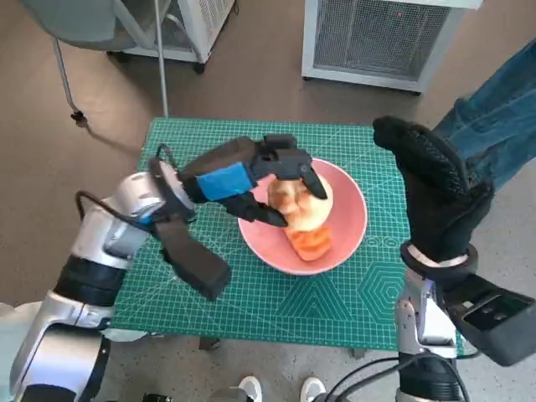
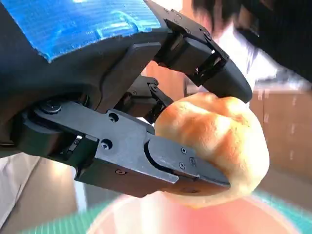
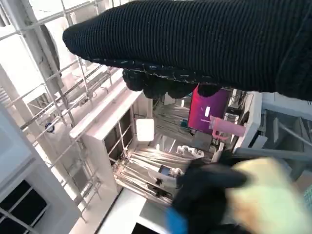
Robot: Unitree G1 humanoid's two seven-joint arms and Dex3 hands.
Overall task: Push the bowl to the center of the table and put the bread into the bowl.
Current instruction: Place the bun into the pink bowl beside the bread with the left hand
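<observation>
brown floor (image 1: pixel 268 92) surrounds the table's green cutting mat (image 1: pixel 335 293). a white grilled unit (image 1: pixel 381 38) stands far right, a grey chair base (image 1: pixel 75 117) far left.

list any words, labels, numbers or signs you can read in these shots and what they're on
No text can be read in any view.
Green cutting mat: printed grid lines and shapes only; any numerals along its edges are too small to read.
Magenta panel in the right wrist view: a pale patch on it, too blurred to read.
Blue tape on the left hand, the bread, the pink bowl and the right hand: no writing visible.
</observation>
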